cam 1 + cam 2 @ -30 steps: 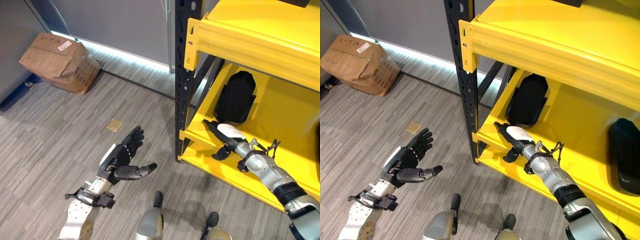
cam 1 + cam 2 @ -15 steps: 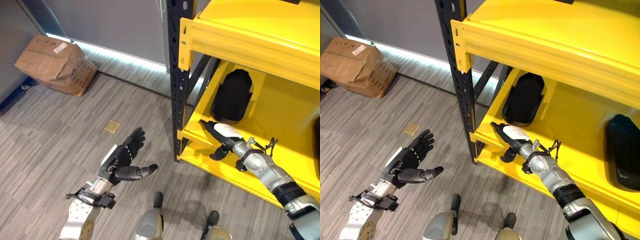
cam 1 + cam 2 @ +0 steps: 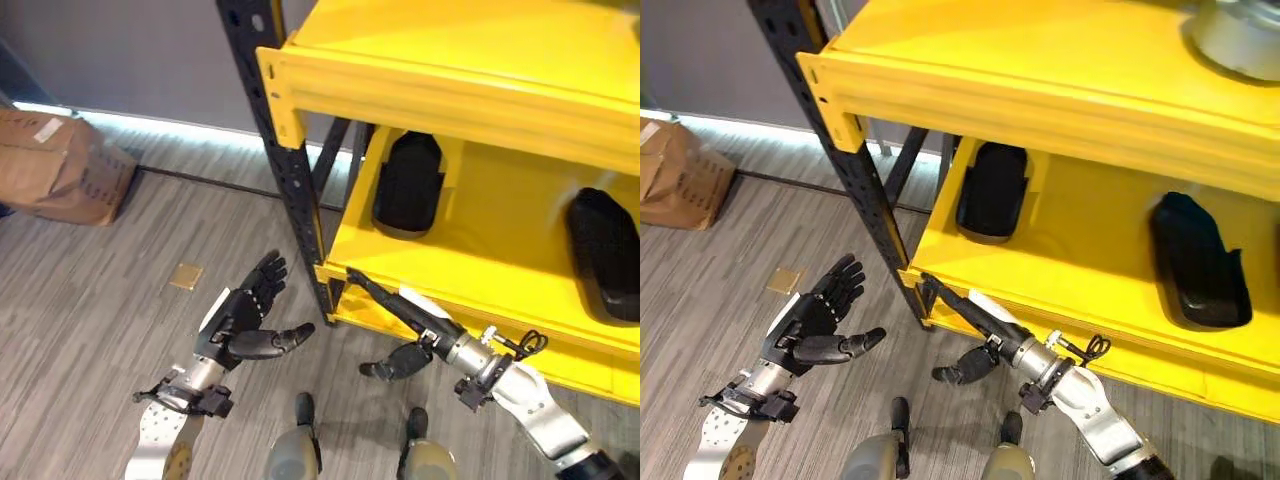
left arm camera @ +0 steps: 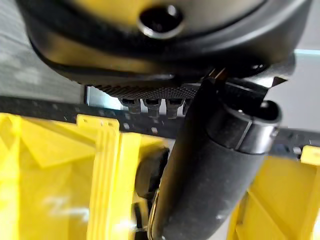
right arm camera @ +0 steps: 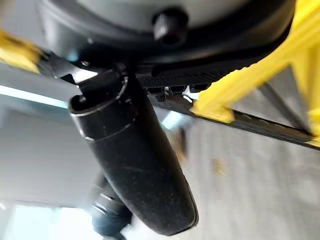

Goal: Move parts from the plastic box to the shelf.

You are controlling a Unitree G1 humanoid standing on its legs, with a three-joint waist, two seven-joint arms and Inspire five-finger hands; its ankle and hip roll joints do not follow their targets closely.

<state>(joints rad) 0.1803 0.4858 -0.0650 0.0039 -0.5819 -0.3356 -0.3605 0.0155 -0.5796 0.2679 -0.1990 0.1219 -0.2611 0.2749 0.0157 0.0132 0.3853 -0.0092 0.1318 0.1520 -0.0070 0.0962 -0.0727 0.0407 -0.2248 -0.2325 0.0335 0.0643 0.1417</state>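
Two black moulded parts lie on the lower deck of the yellow shelf (image 3: 480, 250): one part (image 3: 407, 185) at the back left and another part (image 3: 605, 250) at the right. My right hand (image 3: 420, 318) is open and holds nothing. Its fingers stretch along the shelf's front lip and its thumb (image 5: 135, 170) hangs below over the floor. My left hand (image 3: 240, 320) is open, palm inward and empty, over the floor to the left of the shelf's black upright (image 3: 285, 170). Its thumb (image 4: 215, 165) sticks out sideways.
A cardboard box (image 3: 55, 165) sits on the grey striped floor at the far left by the wall. A small brass floor plate (image 3: 186, 276) lies near my left hand. On the top shelf stands a silver-grey round thing (image 3: 1240, 30).
The camera has swung right, bringing more of the shelf into view. My right hand has drawn back from inside the lower shelf to its front lip. The left hand keeps its pose.
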